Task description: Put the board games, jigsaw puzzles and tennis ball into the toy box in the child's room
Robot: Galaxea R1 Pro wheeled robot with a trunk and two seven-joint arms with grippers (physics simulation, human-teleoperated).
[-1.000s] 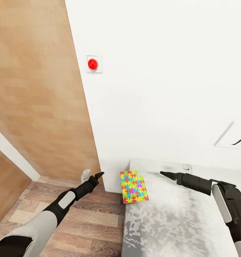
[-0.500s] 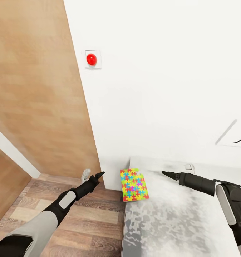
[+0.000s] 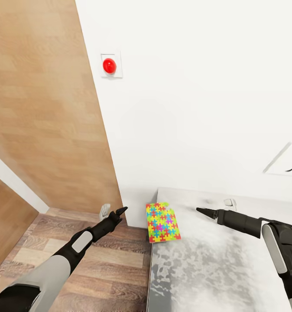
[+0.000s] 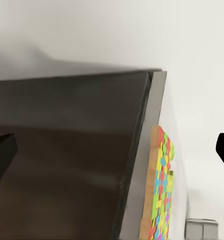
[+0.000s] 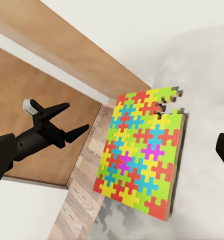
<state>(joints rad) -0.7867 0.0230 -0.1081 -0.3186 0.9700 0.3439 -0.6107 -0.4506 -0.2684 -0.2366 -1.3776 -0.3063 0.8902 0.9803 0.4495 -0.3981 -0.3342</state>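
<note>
One jigsaw puzzle (image 3: 163, 222), a thin square of yellow, pink, green, blue and orange pieces, lies flat on the far left corner of the table (image 3: 215, 268), slightly over its edge. My left gripper (image 3: 122, 210) hangs open over the floor, just left of the table corner and level with the puzzle. My right gripper (image 3: 199, 210) is open above the tabletop, a short way right of the puzzle. In the right wrist view the jigsaw puzzle (image 5: 141, 152) lies ahead with the left gripper (image 5: 78, 116) to its left. The left wrist view shows the jigsaw puzzle (image 4: 161, 190) edge-on beside the table's dark side (image 4: 67, 165).
A white wall rises behind the table, carrying a red round button (image 3: 109, 66) on a white plate. A wood-panelled door (image 3: 42, 108) stands at left above the plank floor (image 3: 98, 268). A black silhouette picture (image 3: 289, 167) sits at the right edge. A small white block (image 3: 228, 202) rests at the table's back.
The whole picture has shifted slightly, so the camera has moved. The puzzle lies where it was, and both arms hold almost the same pose.
</note>
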